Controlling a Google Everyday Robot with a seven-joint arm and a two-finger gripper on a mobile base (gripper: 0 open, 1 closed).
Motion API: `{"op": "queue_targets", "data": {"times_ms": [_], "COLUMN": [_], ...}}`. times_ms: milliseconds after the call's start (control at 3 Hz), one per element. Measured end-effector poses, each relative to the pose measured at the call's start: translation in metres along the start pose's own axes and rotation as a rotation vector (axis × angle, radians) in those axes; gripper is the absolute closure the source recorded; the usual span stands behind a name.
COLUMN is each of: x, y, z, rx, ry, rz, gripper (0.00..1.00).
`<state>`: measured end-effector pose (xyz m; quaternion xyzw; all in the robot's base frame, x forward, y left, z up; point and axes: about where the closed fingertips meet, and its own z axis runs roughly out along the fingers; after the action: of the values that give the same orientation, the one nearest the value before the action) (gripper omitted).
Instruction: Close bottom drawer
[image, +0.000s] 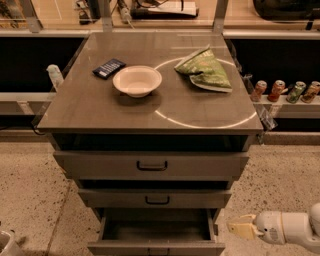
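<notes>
The bottom drawer (156, 247) is the lowest and narrowest of three grey-brown drawers. It stands pulled out, its dark empty inside open to view, and its front is cut by the lower edge of the picture. My gripper (242, 227), white with yellowish tips, hovers to the right of the drawer's right side. It is level with the open box and a short gap away, not touching it.
The middle drawer (157, 198) and the top drawer (152, 165) are pulled out a little. On the cabinet top (90, 107) lie a white bowl (137, 80), a dark phone-like object (108, 68) and a green chip bag (204, 68). Cans (276, 90) stand on a shelf at right.
</notes>
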<state>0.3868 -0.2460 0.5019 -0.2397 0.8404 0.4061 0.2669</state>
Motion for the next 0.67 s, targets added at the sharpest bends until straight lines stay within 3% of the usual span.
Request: {"op": "queue_targets", "data": {"times_ms": [667], "x": [0.062], "y": [-0.056], "z": [0.053], "rx": [-0.094], "ry": [-0.008], "rz": [0.147], "gripper": [1.00]}}
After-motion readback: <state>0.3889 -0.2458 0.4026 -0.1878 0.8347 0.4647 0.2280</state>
